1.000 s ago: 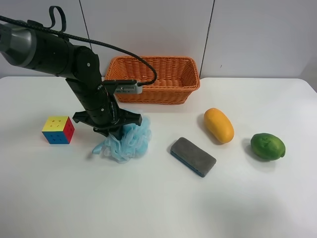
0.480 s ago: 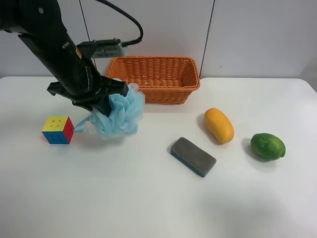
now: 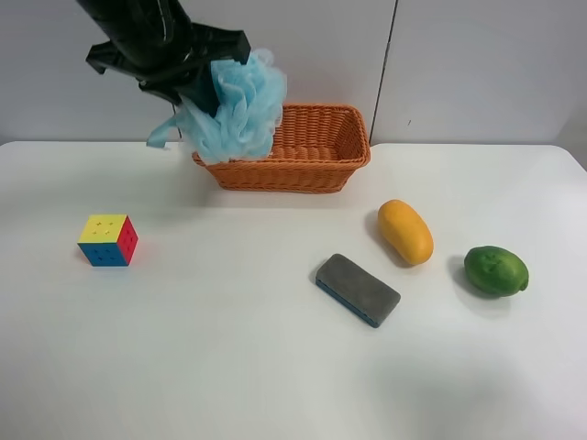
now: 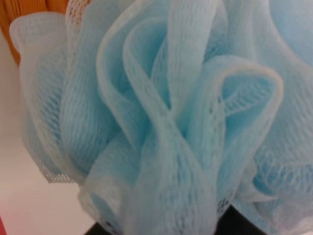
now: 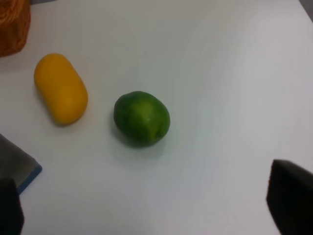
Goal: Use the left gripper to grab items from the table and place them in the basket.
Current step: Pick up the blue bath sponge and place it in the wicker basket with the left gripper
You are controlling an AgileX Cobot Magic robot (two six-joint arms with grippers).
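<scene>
Clamped in the black two-fingered left gripper, the fluffy light-blue mesh bath pouf, roundish with no clear long axis, hangs just beneath it.

wall: pale grey panels (dark vertical seam between) | table: white, smooth | light: soft, even

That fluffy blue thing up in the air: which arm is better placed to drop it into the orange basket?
Left. The left gripper holds the blue pouf, raised right by the basket. The right gripper hangs open near the green fruit, away from the pouf.
</scene>
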